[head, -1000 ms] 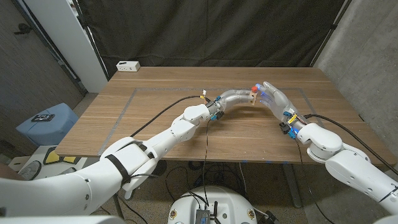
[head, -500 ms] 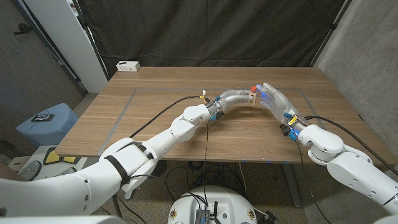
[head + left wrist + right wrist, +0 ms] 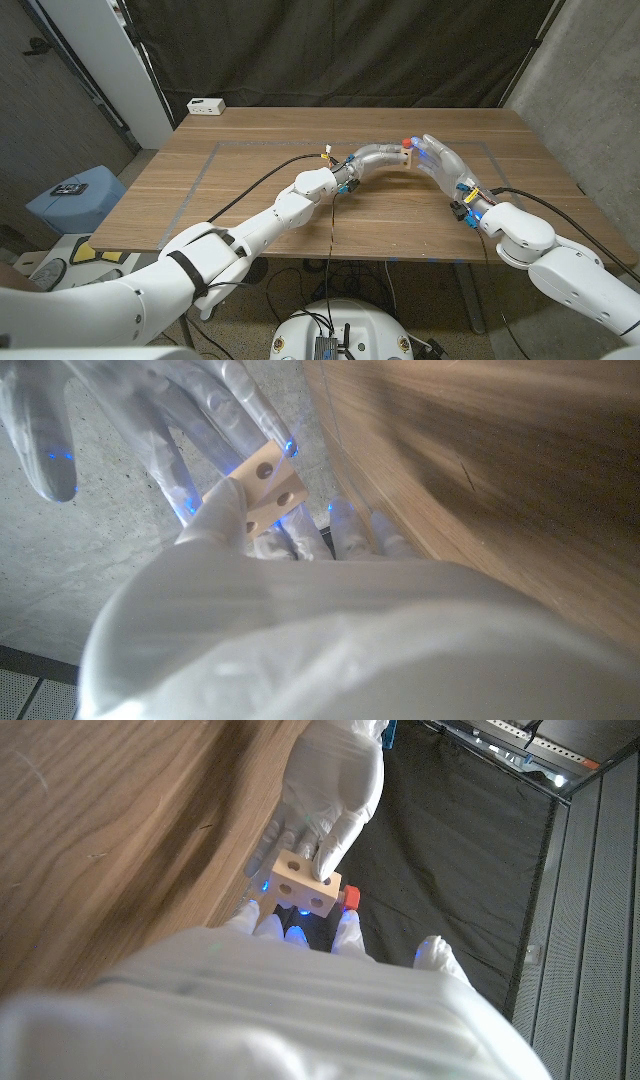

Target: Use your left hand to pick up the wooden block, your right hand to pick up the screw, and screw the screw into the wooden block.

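- Pale wood with round holes: your wooden block [image 3: 307, 884] is up off the table, above the far middle of the table [image 3: 250, 190], where your two hands meet.
- Your left hand [image 3: 385, 155] pinches the block between thumb and fingers; in the right wrist view its thumb lies over the block's top face.
- The screw [image 3: 351, 897], with its red head, sits at the block's side, touching it.
- Your right hand [image 3: 440, 158] is up against the block and screw with its fingers partly spread; whether it actually pinches the screw, you cannot tell.
- Further out, a small white box [image 3: 206, 105] sits at the table's far left corner, well apart from the hands.
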